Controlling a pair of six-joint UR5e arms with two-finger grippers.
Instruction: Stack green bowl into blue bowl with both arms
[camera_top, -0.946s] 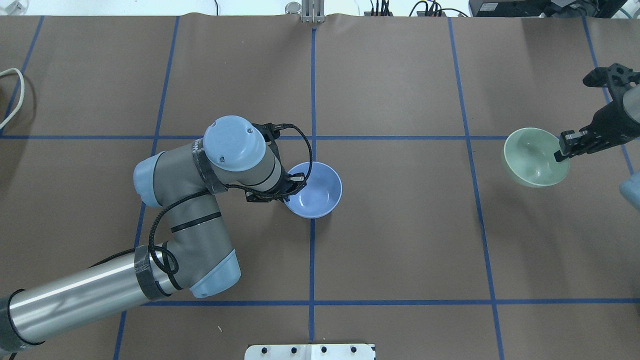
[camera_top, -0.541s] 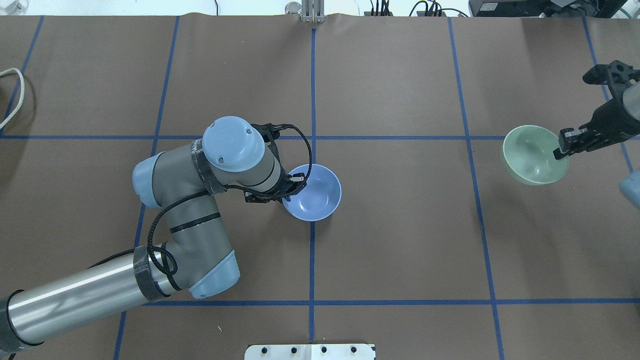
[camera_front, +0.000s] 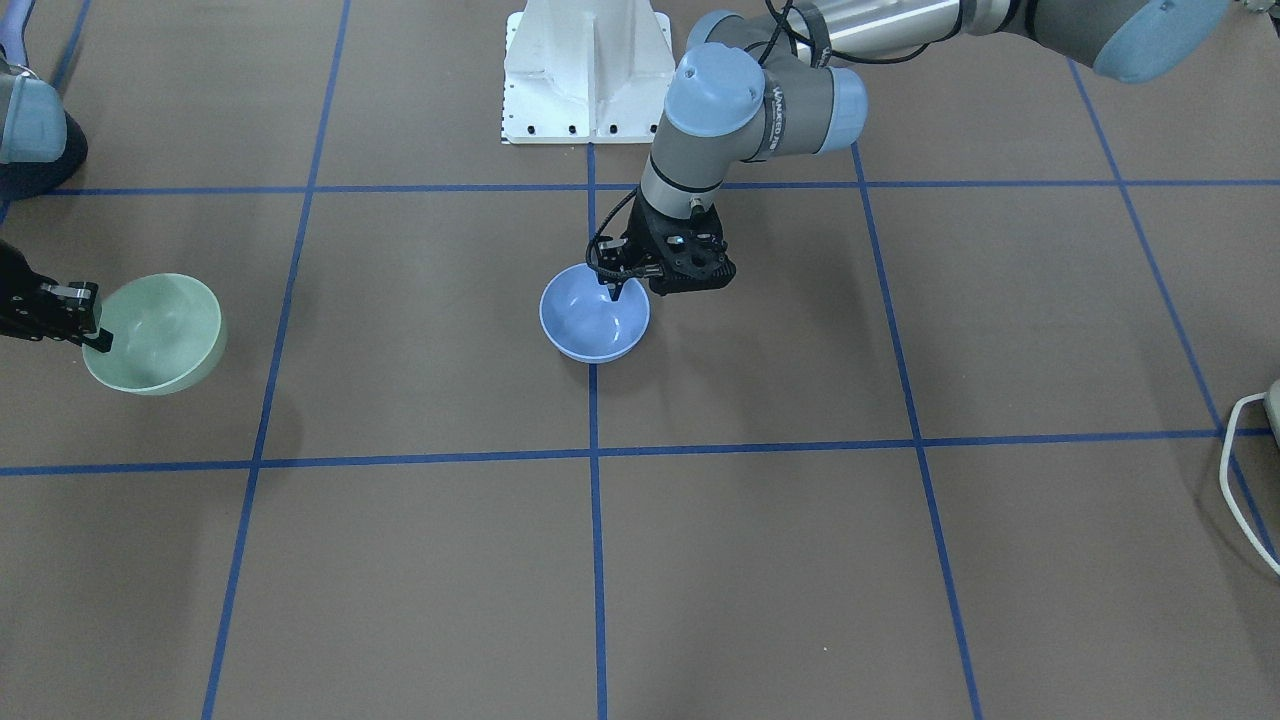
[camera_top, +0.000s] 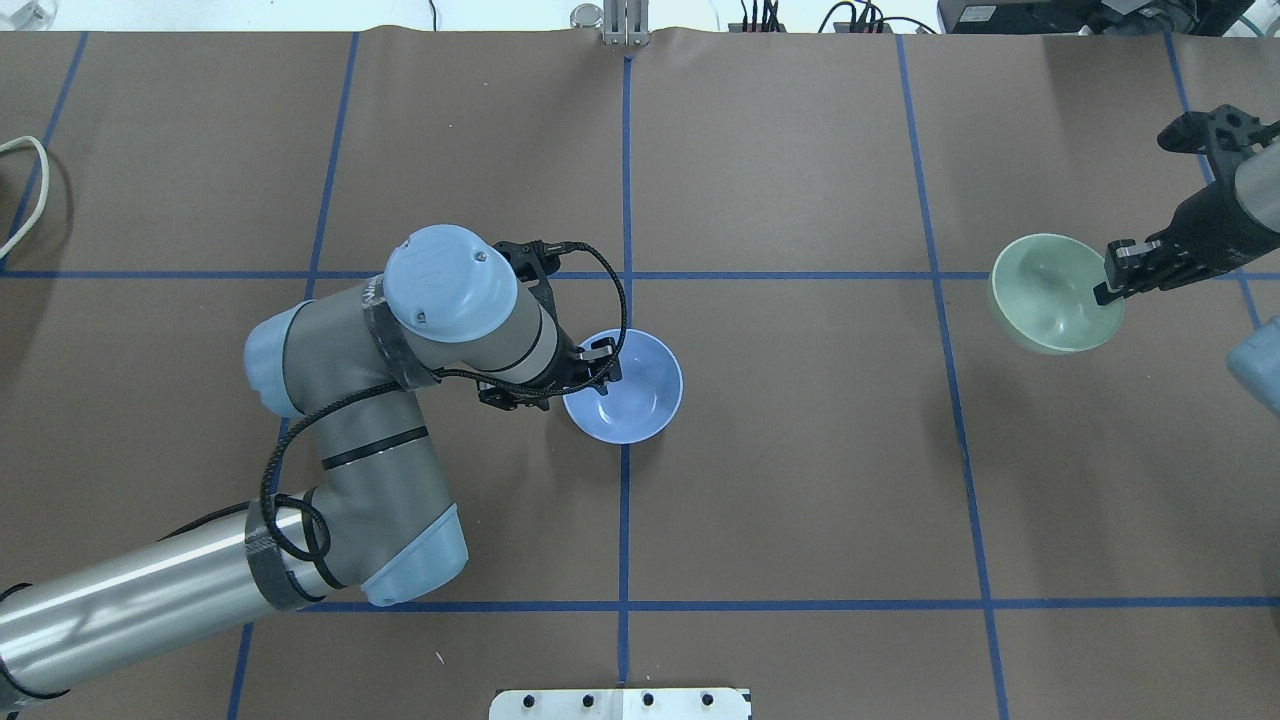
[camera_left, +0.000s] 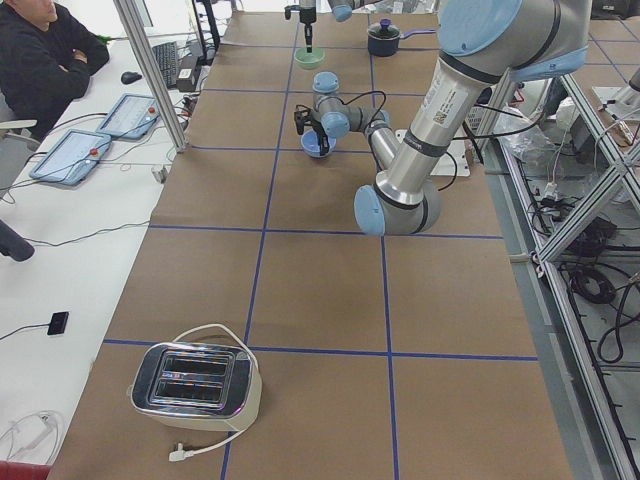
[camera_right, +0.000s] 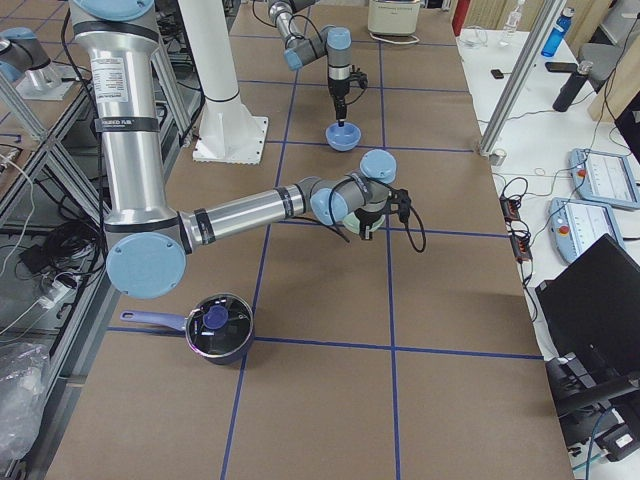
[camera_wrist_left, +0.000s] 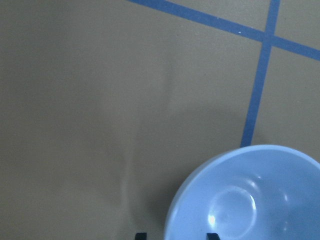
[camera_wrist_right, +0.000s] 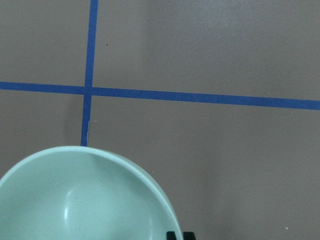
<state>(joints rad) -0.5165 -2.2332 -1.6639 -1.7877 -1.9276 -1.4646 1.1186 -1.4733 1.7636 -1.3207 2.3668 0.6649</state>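
The blue bowl (camera_top: 628, 388) stands upright on the table near the centre, also seen in the front view (camera_front: 594, 322). My left gripper (camera_top: 598, 366) is open at its near-left rim, one finger inside and one outside; the left wrist view shows the two fingertips (camera_wrist_left: 141, 235) wide apart around the rim of the blue bowl (camera_wrist_left: 250, 200). The green bowl (camera_top: 1050, 308) hangs tilted above the table at the far right. My right gripper (camera_top: 1106, 290) is shut on its rim. The green bowl (camera_wrist_right: 85, 200) fills the lower right wrist view.
A white mounting pedestal (camera_front: 588, 70) stands at the robot's side of the table. A white cable (camera_top: 25, 190) lies at the left edge. A toaster (camera_left: 195, 385) sits at the left end, a dark lidded pot (camera_right: 218, 328) at the right end.
My right gripper has carried the green bowl a little leftward, toward the centre. My left arm has risen slightly; the blue bowl has stayed in place.
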